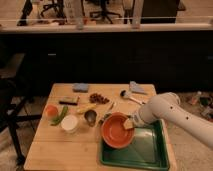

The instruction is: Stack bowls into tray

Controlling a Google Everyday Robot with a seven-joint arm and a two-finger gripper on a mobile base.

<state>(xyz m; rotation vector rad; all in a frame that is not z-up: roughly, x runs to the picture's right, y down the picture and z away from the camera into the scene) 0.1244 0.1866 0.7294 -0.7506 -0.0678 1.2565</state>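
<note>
The wide orange-red bowl (116, 131) is over the left part of the green tray (145, 150), its left edge overhanging the tray's rim. My gripper (128, 123) is at the bowl's right rim, at the end of the white arm that comes in from the right. The smaller white bowl (69, 123) stands on the wooden table, left of the tray.
On the table: a small orange fruit (50, 110) with green pods (60, 117), a dark cup-like object (90, 117), a cluster of dark red pieces (98, 98), a blue pad (80, 87), a black bar (67, 103), a spoon (129, 96) and a grey cloth (137, 88).
</note>
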